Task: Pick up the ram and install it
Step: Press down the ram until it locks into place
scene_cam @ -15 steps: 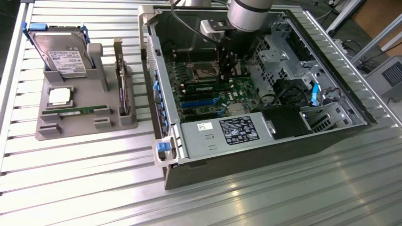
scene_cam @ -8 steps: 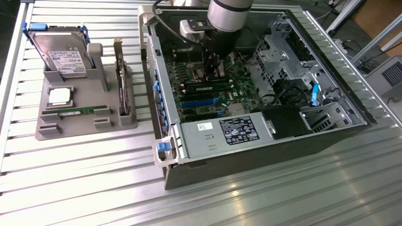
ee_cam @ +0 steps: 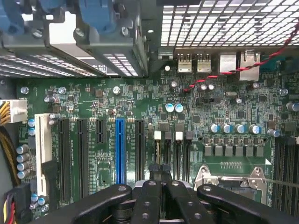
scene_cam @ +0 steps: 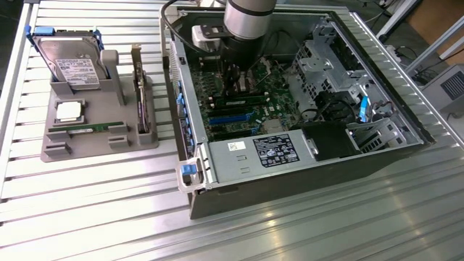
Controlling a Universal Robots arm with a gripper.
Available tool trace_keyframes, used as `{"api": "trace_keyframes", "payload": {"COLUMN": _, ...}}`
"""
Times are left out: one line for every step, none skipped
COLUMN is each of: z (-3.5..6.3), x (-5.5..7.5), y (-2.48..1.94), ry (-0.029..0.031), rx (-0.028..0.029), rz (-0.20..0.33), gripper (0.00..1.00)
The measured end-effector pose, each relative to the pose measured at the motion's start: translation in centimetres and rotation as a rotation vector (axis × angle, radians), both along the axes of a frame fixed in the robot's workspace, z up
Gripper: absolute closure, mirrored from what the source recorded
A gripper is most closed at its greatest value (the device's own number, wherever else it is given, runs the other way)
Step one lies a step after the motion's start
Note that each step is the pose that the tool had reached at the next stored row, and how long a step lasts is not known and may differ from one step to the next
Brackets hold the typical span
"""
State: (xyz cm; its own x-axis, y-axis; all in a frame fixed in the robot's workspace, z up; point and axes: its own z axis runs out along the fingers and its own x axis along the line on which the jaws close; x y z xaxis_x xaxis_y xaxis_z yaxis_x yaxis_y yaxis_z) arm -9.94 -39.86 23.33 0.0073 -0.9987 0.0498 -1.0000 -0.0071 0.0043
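The ram (scene_cam: 93,129) is at its slot in the open computer case, well apart from the grey holder tray (scene_cam: 54,155) on the exterior view's left. The gripper (ee_cam: 160,169) hangs inside the case just above the green motherboard (ee_cam: 224,144), beside the blue slot (ee_cam: 120,149), its fingers pressed together with nothing between them.

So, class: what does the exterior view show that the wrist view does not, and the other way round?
Exterior view: the grey holder with the hard drive and another ram lying in it, beside the open computer case, plus the power supply. Wrist view: the shut fingers, a blue slot and the processor socket. Both: the green motherboard.
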Motion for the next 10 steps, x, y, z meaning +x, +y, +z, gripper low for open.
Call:
{"api": "trace_keyframes", "payload": {"z": -0.08, "x": -0.1, "y": 0.0, "ry": 0.0002, "rx": -0.0002, "rz": 0.0, "gripper": 0.9}}
{"api": "trace_keyframes", "payload": {"z": -0.25, "x": -0.1, "y": 0.0, "ry": 0.0001, "rx": -0.0001, "rz": 0.0, "gripper": 0.9}}
{"api": "trace_keyframes", "payload": {"z": -0.43, "x": -0.2, "y": -0.01, "ry": 0.0002, "rx": -0.0003, "rz": 0.0, "gripper": 0.9}}
{"api": "trace_keyframes", "payload": {"z": -0.55, "x": -0.2, "y": -0.01, "ry": 0.0001, "rx": 0.0006, "rz": 0.0, "gripper": 0.9}}
{"api": "trace_keyframes", "payload": {"z": -0.24, "x": -0.2, "y": 0.02, "ry": -0.0027, "rx": 0.0033, "rz": 0.0, "gripper": 0.9}}
{"api": "trace_keyframes", "payload": {"z": 0.49, "x": -0.2, "y": 0.01, "ry": -0.0035, "rx": 0.0023, "rz": 0.0, "gripper": 0.9}}
{"api": "trace_keyframes", "payload": {"z": 1.09, "x": -0.2, "y": 0.0, "ry": -0.0039, "rx": 0.0013, "rz": 0.0, "gripper": 0.9}}
{"api": "trace_keyframes", "payload": {"z": 1.45, "x": -0.1, "y": 0.01, "ry": -0.0041, "rx": 0.0015, "rz": 0.0, "gripper": 0.9}}
{"api": "trace_keyframes", "payload": {"z": 1.6, "x": -0.1, "y": 0.0, "ry": -0.0042, "rx": 0.0016, "rz": 0.0, "gripper": 0.9}}
{"api": "trace_keyframes", "payload": {"z": 1.67, "x": 0.0, "y": 0.01, "ry": -0.0043, "rx": 0.0015, "rz": 0.0, "gripper": 0.9}}
